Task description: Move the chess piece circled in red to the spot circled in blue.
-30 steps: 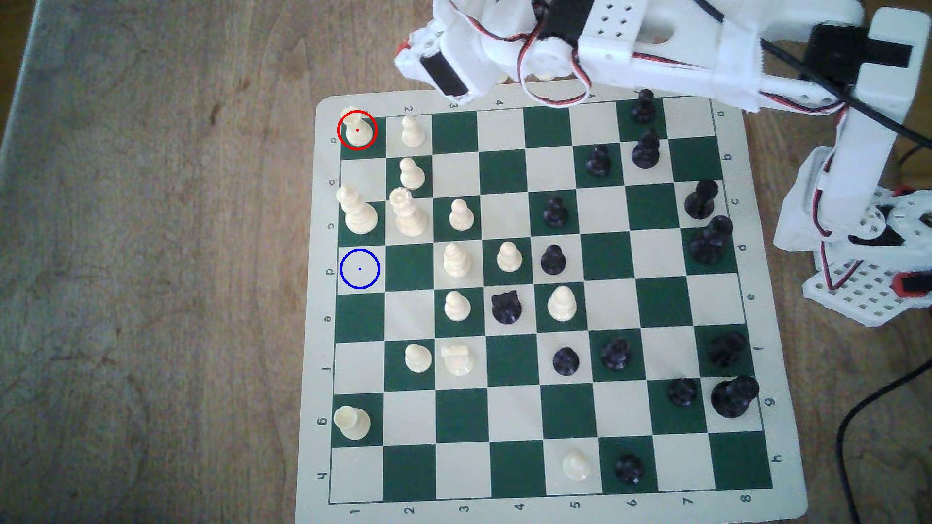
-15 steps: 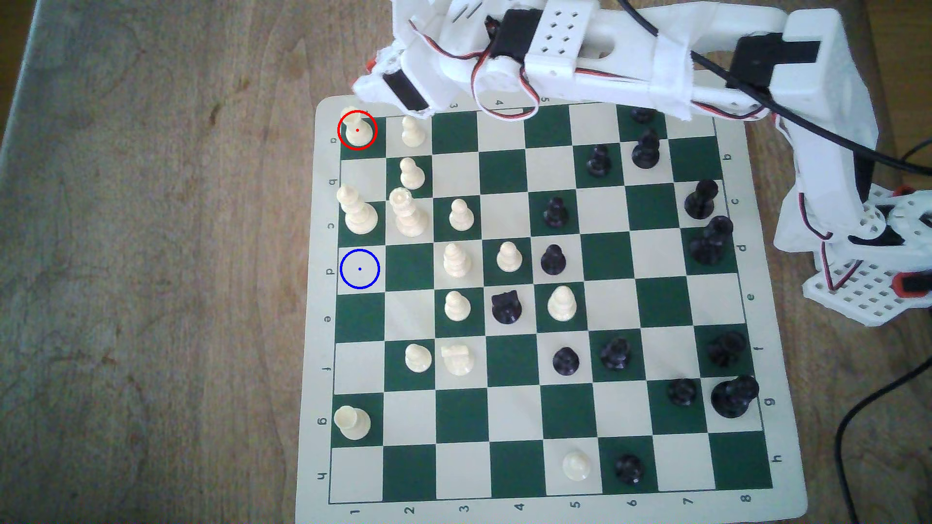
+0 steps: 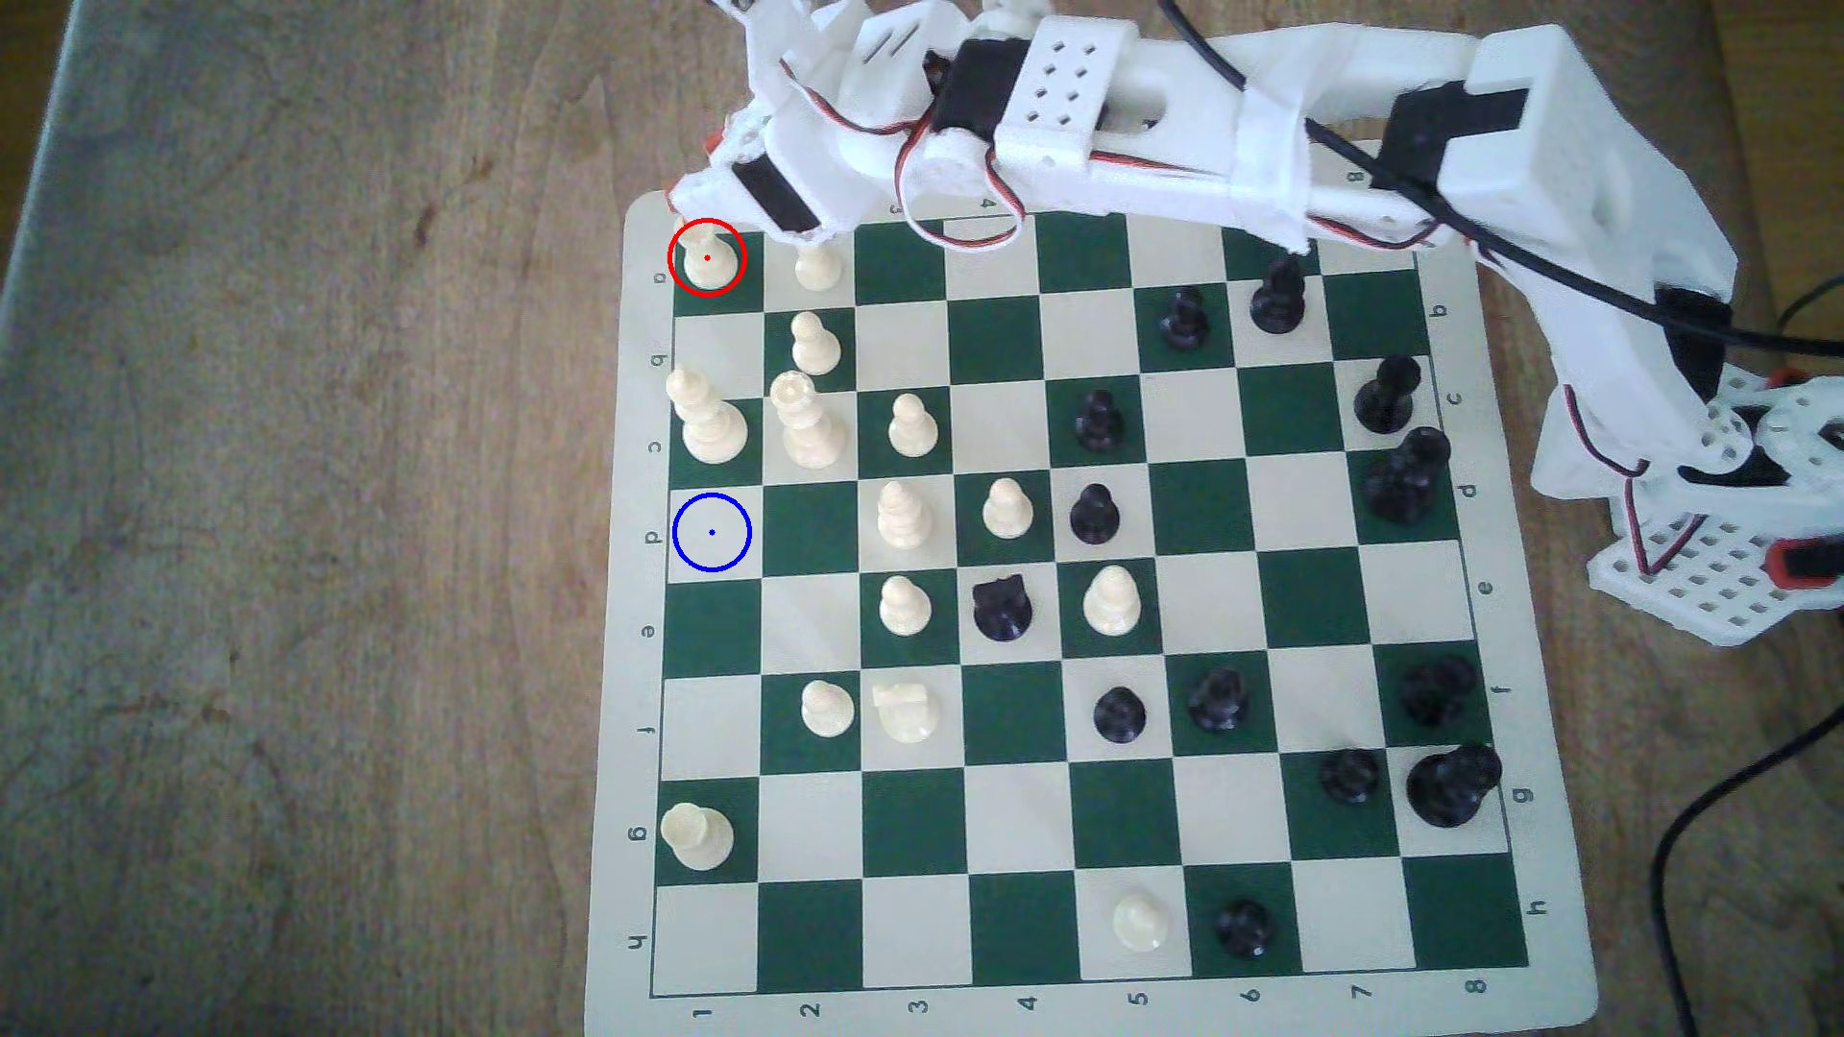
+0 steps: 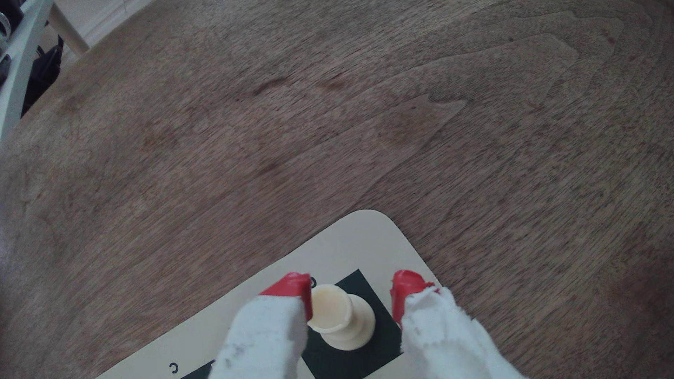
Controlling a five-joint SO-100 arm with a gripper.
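The chess piece circled in red (image 3: 707, 261) stands on the dark corner square at the board's (image 3: 1098, 982) upper left in the exterior view. The tool (image 4: 352, 297) is spread wide around it, one red fingertip (image 4: 291, 289) beside its head, not clamped. The spot circled in blue (image 3: 711, 532) lies bare lower in that column.

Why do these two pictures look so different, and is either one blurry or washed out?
Exterior view: soft overall, and the black pieces merge into dark blobs with little detail. Wrist view: close and wide-angled; the wooden table grain is fairly crisp, while the end effector with its red fingertips and white padding looks soft around the cream rook.
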